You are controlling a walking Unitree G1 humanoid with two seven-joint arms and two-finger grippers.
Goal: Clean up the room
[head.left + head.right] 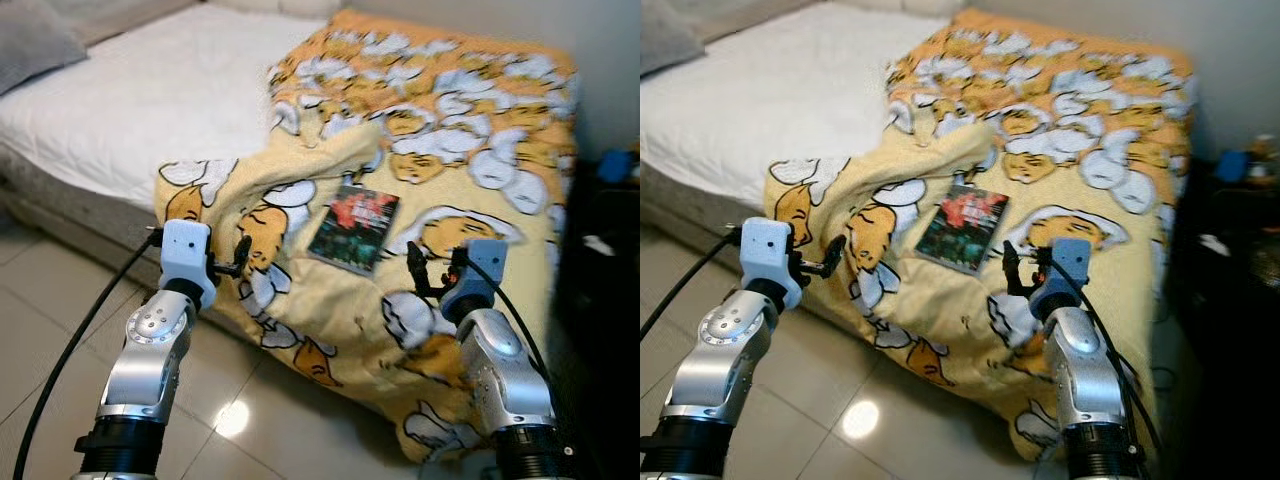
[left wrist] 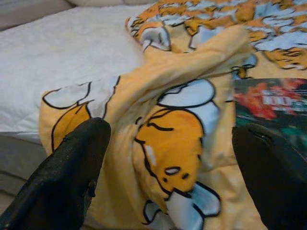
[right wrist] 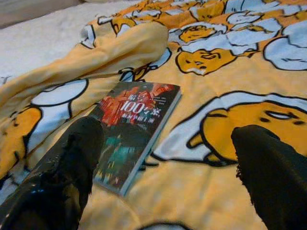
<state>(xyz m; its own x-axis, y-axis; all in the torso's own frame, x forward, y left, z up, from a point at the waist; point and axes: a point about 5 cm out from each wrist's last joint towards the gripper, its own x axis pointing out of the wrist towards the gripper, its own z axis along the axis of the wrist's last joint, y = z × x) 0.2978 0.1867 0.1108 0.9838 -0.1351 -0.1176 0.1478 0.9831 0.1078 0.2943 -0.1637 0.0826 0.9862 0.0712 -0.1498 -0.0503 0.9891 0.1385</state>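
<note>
Left gripper (image 1: 240, 262) w/ fingers spread wide, nothing between them, touching nothing; it hovers just off the near-left edge of the bed, at the drooping corner of the yellow blanket (image 1: 450, 150). Left wrist view: both black fingers (image 2: 72, 177) set far apart, blanket's bunched fold betw. them further off, book edge behind the other finger. Right gripper (image 1: 430, 272) also wide apart & empty, held over the blanket near the bed's front edge, just right of the book (image 1: 354, 230) but not touching it. Right wrist view: one finger (image 3: 62, 177) lies in front of the book's near corner, other finger in front of a cartoon egg print; can't tell if fingertips brush the fabric. Both silver arms bent at elbow, forearms raised & reaching fwd, wrists roughly level, black cables running back from each wrist. Book lies flat on the blanket, cover up (red/green art, white lettering), betw. the two grippers and a bit beyond them, beside a raised fold of blanket on its left. Blanket covers right part of bed, front edge hanging toward the tiled floor (image 1: 60, 290); white sheet (image 1: 150, 100) bare on left, grey pillow (image 1: 35, 40) at far left corner. Dark furniture (image 1: 600, 260) at right w/ a blue thing on top, too blurred to ID
</note>
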